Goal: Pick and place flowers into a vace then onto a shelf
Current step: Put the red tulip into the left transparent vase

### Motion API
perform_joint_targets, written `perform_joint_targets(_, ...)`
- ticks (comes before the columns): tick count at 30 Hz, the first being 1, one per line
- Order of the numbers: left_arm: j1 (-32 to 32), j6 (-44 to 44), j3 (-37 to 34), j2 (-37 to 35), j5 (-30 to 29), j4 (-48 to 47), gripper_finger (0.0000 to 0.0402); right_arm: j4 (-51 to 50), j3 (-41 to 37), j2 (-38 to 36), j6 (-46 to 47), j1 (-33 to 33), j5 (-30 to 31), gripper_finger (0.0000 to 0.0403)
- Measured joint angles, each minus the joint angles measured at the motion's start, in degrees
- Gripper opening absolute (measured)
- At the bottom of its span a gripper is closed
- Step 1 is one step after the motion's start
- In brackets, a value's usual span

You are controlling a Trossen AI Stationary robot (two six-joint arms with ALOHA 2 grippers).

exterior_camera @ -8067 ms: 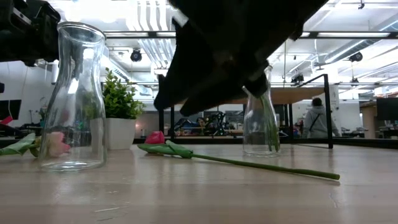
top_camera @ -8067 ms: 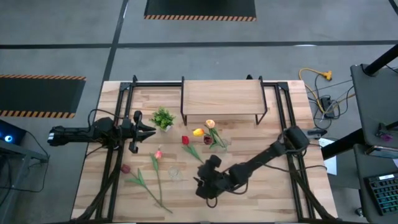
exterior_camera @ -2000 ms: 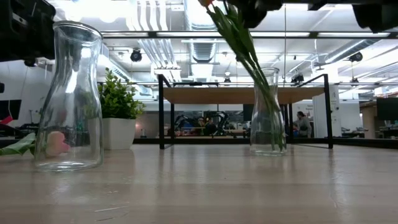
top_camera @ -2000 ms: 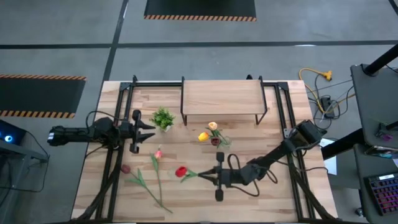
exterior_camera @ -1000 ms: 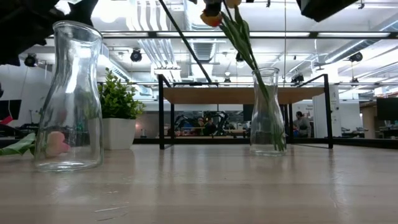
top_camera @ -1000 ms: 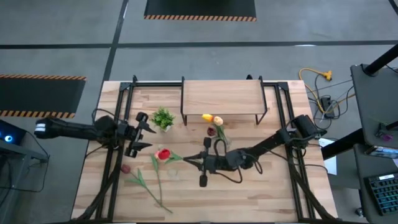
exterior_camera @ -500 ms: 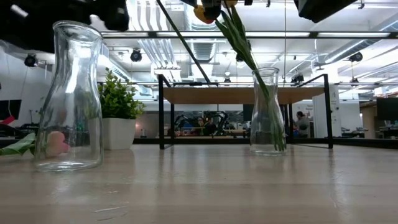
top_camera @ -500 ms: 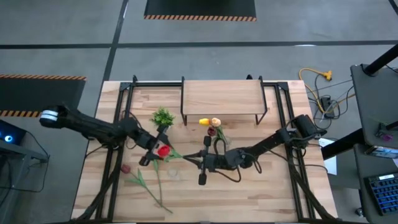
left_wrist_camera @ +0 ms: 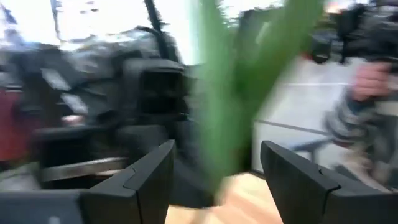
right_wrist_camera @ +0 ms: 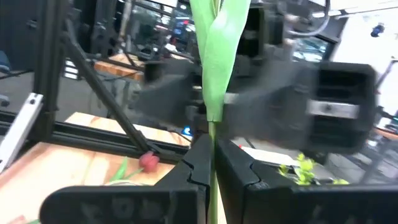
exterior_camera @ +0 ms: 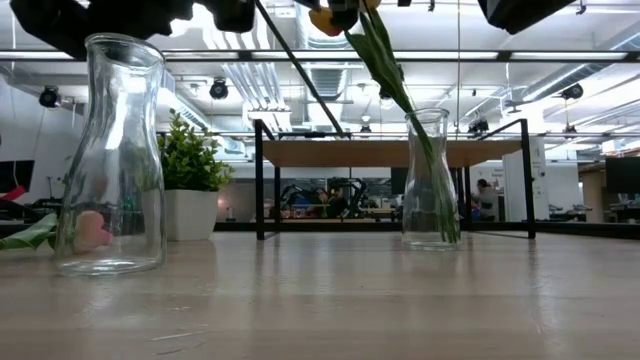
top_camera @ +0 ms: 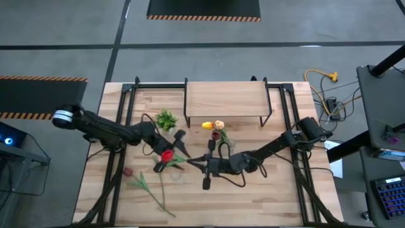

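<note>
A red tulip (top_camera: 166, 155) hangs level above the table's middle, its stem in my shut right gripper (top_camera: 197, 163). My left gripper (top_camera: 169, 152) is open, its two fingers standing either side of that tulip near the head. The tulip's green leaf (left_wrist_camera: 217, 93) shows blurred between them, and I cannot tell whether it touches them. A glass vase (top_camera: 221, 143) in front of the shelf (top_camera: 224, 100) holds yellow, peach and maroon tulips. An empty vase (exterior_camera: 110, 150) stands nearer. A maroon tulip (top_camera: 128, 171) lies on the table at the left. My right gripper pinches the red tulip's thin stem (right_wrist_camera: 212, 134) between its two fingers, just behind the long green leaf (right_wrist_camera: 214, 56). The fingers lie level and point toward the table's left, the stem running out ahead of them. The tulip is lifted clear of the table, head toward the left.
A small bushy green plant (top_camera: 166, 119) in a white pot stands left of the shelf. Black frame rails (top_camera: 120, 158) run along both sides of the table. The near right part of the wood tabletop (top_camera: 253, 202) is bare.
My left gripper has swung from the table's left side toward the middle and risen a little, coming up to the red tulip with its fingers open. The right gripper has closed on the tulip and lifted it off the table.
</note>
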Motion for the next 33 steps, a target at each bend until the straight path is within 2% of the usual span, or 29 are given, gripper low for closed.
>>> perform_joint_targets(6, -0.7, 2.3, 1.2, 1.3, 0.5, 0.1, 0.0217, -0.2, 0.0, 0.0, -0.2, 0.0, 2.3, 0.0009)
perform_joint_targets(10, -0.8, 2.3, 1.2, 0.8, 0.5, 0.2, 0.0201, -0.6, -0.1, 0.0, -0.1, 0.0, 2.3, 0.0009)
perform_joint_targets(19, -0.7, 2.3, 1.2, 0.7, 0.1, 0.6, 0.0115, -0.6, -0.1, 0.0, 0.0, 0.0, 2.1, 0.0009)
perform_joint_targets(26, -0.7, 2.3, 1.7, 0.6, -0.2, 0.9, 0.0017, -0.7, -0.1, 0.0, 0.0, 0.0, 1.8, 0.0009)
perform_joint_targets(33, -0.7, 2.1, 2.1, 0.6, -1.5, 0.7, 0.0001, -1.5, -0.1, 0.0, 2.4, 0.0, 2.0, 0.0015)
